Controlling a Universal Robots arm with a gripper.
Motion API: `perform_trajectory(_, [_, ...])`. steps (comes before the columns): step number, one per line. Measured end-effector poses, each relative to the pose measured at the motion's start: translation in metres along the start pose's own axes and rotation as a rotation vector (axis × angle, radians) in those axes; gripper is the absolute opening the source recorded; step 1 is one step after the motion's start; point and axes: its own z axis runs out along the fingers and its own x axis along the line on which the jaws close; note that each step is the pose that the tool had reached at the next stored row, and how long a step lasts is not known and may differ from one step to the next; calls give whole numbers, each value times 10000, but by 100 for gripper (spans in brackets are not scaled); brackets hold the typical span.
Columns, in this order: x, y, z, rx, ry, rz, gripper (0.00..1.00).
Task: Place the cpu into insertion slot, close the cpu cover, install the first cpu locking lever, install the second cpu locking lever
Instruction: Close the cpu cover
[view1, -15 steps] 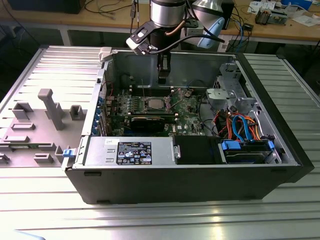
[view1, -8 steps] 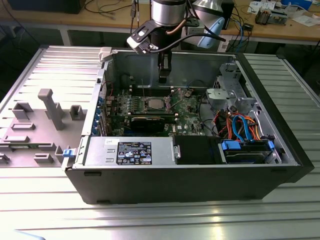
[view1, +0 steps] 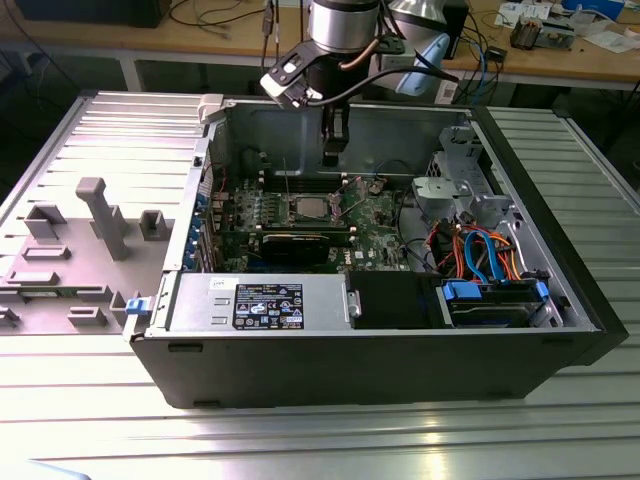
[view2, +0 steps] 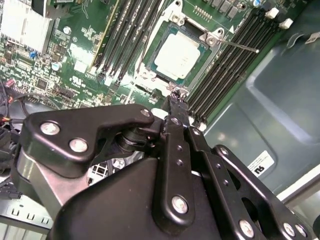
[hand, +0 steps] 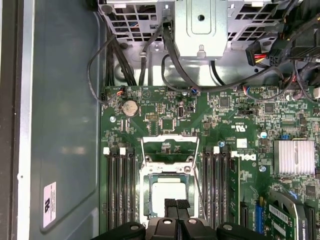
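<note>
The cpu lies flat in the insertion slot on the green board; its silver top shows in both wrist views. My gripper hangs above the board just to the exterior view's right of the socket, shut and holding nothing. Its black fingertips meet well above the socket's edge. A thin silver frame, seemingly the cpu cover, stands raised at the socket's right edge in the exterior view. A thin wire locking lever sticks out beside the socket.
Black memory slots flank the socket on both sides. A black expansion card, a power supply, a drive bay and orange and blue cables fill the case. A grey fixture stands outside.
</note>
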Motion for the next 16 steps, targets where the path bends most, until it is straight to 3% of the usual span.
perform_trajectory(4, [0, 2, 74, 0, 0, 0, 11])
perform_trajectory(16, [0, 15, 86, 0, 1, 0, 11])
